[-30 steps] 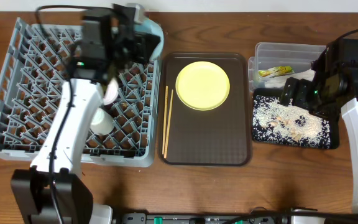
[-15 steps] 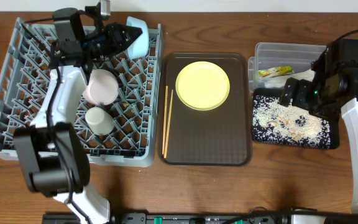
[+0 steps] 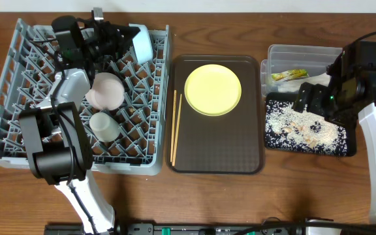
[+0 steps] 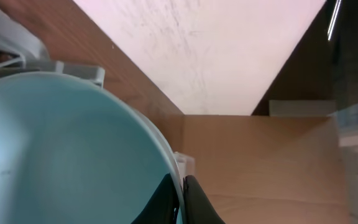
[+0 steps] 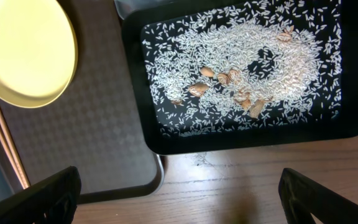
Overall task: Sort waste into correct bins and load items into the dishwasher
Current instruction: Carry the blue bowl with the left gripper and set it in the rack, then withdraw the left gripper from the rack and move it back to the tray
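Note:
My left gripper is shut on the rim of the light blue bowl at the back right corner of the grey dish rack; the bowl is on its side there, and the fingers pinch its rim. A pinkish-white bowl and a small white cup sit in the rack. The yellow plate and chopsticks lie on the brown tray. My right gripper is open and empty above the black tray of rice scraps. The green-and-orange wrapper lies in the clear tub.
The dark brown serving tray lies between the rack and the bins. The bare wooden table runs along the front. The black tray and the yellow plate show in the right wrist view.
My left arm has swung left and back, carrying the blue bowl to the rack's back right corner. The pinkish-white bowl and cup are now uncovered. The right arm has not moved.

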You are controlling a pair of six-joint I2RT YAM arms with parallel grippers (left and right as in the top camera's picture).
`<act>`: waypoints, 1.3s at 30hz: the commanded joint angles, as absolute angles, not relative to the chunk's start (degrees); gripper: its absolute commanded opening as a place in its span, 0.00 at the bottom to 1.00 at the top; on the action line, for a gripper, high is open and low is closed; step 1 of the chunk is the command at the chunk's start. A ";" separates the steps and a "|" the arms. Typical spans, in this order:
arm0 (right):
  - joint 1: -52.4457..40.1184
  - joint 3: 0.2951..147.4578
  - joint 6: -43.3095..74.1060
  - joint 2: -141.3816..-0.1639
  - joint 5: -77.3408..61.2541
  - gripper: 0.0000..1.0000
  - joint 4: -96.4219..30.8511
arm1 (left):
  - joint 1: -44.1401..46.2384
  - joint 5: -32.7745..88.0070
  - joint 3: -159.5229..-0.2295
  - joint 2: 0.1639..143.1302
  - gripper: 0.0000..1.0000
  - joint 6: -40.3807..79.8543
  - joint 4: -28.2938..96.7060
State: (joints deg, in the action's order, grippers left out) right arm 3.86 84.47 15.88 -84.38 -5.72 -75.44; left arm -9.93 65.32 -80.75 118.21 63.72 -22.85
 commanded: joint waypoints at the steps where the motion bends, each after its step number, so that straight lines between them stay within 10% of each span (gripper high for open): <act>1: 4.27 84.64 15.16 -84.33 -5.39 0.99 -75.61 | -10.24 66.00 -81.34 119.92 0.08 67.40 -22.72; 19: 4.25 84.64 15.18 -84.33 -5.41 0.99 -75.79 | -15.00 67.96 -81.28 119.92 0.08 60.51 -19.38; 22: 4.25 84.64 15.18 -84.33 -5.41 0.99 -75.94 | -16.43 67.92 -81.23 119.92 0.38 58.37 -19.38; 28: 4.25 84.64 15.18 -84.33 -5.41 0.99 -75.96 | -20.32 67.92 -81.23 119.92 0.50 58.26 -19.40; 32: 4.27 84.64 15.18 -84.33 -5.41 0.99 -76.05 | -22.41 67.68 -81.23 119.92 0.76 58.26 -19.66; 39: 4.27 84.64 15.18 -84.33 -5.41 0.99 -76.31 | -24.58 68.64 -81.23 117.25 0.82 57.14 -22.17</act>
State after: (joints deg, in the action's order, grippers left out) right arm 3.86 84.47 15.88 -84.38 -5.72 -76.12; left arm -24.18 67.37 -80.73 118.87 59.22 -21.52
